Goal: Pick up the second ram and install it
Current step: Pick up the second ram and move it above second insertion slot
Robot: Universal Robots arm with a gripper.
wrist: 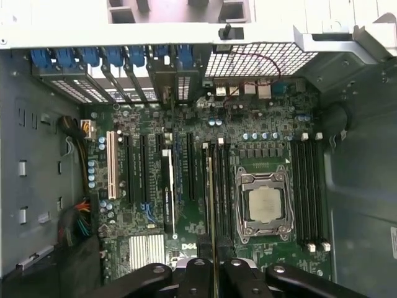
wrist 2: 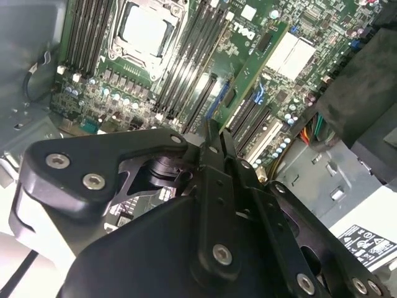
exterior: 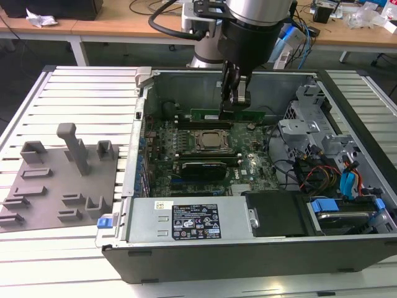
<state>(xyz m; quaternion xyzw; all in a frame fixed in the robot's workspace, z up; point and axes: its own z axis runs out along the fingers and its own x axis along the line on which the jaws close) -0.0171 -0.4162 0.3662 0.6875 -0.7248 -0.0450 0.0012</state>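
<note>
Ram stick [exterior: 234, 115] hangs edge-down in the clenched fingers of the gripper [exterior: 236, 104], over the slots beside the CPU socket [exterior: 210, 140]. It looks light, stiff and fragile; holding its top edge mid-length suits it.

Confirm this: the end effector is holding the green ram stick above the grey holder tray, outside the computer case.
Wrong about the place. In the exterior view the end effector holds the second ram inside the open computer case, above the motherboard beside the CPU socket. The grey holder tray lies off to the side.
</note>
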